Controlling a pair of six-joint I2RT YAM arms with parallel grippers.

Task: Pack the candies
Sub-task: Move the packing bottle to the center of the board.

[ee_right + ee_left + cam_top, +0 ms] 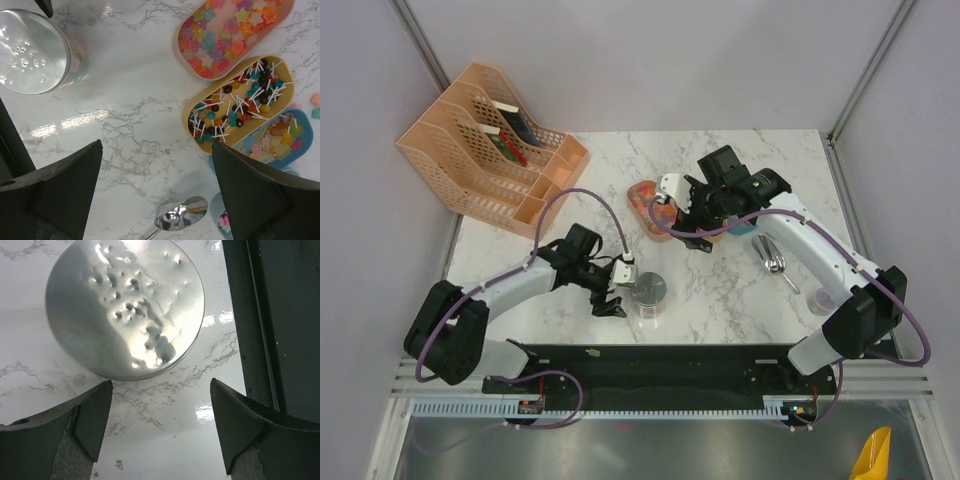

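As candies [235, 105] sit twd the surface [125, 115] far edge, right tool [157, 150] (fingers apart) is nearer; left tool [160, 390] apart too.

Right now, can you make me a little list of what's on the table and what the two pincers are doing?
Jar: grey lid on
Left pincer: open, empty, next to the jar
Right pincer: open, empty, over the trays' edge
Candies: stars, lollipops, pastel pieces
Trays: four ovals, side by side, holding the candies
Spoon: lying on the table
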